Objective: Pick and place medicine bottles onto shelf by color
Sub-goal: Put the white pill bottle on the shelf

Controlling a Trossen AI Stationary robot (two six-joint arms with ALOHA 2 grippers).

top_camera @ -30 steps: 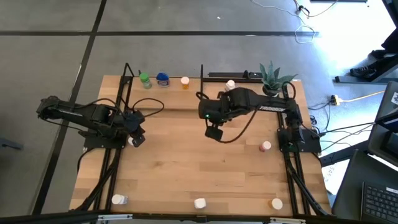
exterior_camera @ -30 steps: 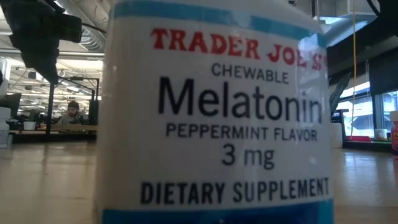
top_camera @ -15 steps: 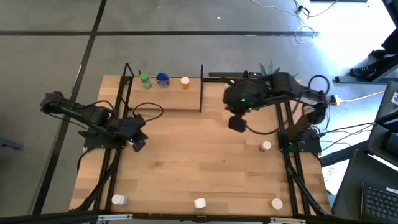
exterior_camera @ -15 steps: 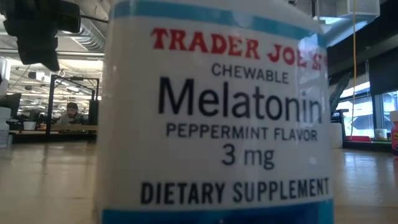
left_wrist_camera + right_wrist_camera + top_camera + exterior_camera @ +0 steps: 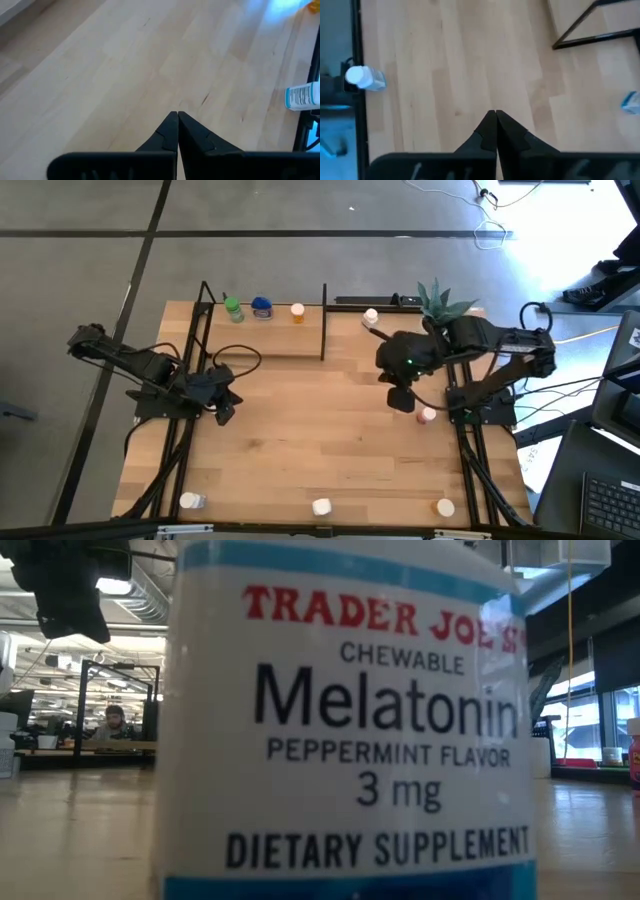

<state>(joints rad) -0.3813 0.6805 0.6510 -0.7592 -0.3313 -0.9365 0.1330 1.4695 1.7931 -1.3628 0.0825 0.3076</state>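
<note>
On the shelf (image 5: 262, 335) at the table's far left stand a green bottle (image 5: 233, 309), a blue one (image 5: 262, 307) and an orange one (image 5: 297, 311). A white bottle (image 5: 371, 316) stands beside the plant, and a pink one (image 5: 427, 416) sits near the right edge. Three more sit along the near edge (image 5: 190, 501) (image 5: 321, 506) (image 5: 444, 507); one white bottle with blue bands (image 5: 350, 720) fills the low view. My right gripper (image 5: 402, 398) (image 5: 495, 113) hovers shut above the table, just left of the pink bottle. My left gripper (image 5: 222, 412) (image 5: 178, 114) is shut over the table's left side. Neither holds anything.
A potted green plant (image 5: 440, 300) stands at the far right corner. Black shelf posts (image 5: 324, 320) (image 5: 205, 295) rise at the far left. Arm bases and rails run along both side edges. Bare wood (image 5: 310, 430) spans the table's middle.
My right gripper has swung from the table's middle, by the shelf's right post, toward the right edge, and now hovers beside the pink bottle, still shut. The white bottle by the plant, briefly covered by the arm, shows again. My left gripper has turned slightly toward the near edge.
</note>
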